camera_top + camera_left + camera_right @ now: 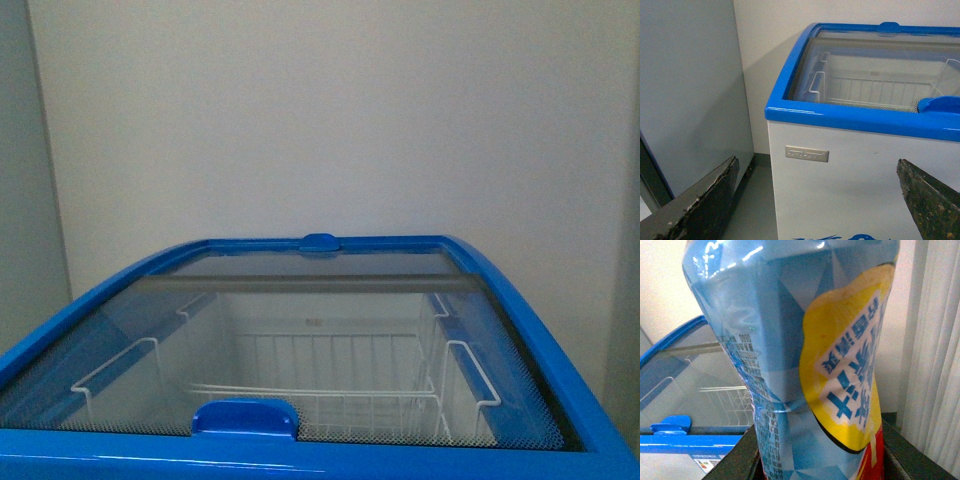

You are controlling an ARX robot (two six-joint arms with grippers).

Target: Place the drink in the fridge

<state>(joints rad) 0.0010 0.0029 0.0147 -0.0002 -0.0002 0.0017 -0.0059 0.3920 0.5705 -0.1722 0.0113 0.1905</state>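
I see fridge point(450, 462) top shut: 2 glass lids point(330, 330) cover whole opening, barring wire baskets point(330, 400). Blue handle point(243, 418) sticks up at near edge. Air above lids free to back wall point(320, 120). Grey cabinet point(690, 90) close at fridge's left, narrow gap. Curtain point(935, 340) near, in right wrist view.

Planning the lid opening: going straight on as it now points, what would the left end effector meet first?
Probably the fridge: its white front wall by the grey nameplate, below the blue rim. The open left end effector aims there, not at the glass lid, though depth is unclear.
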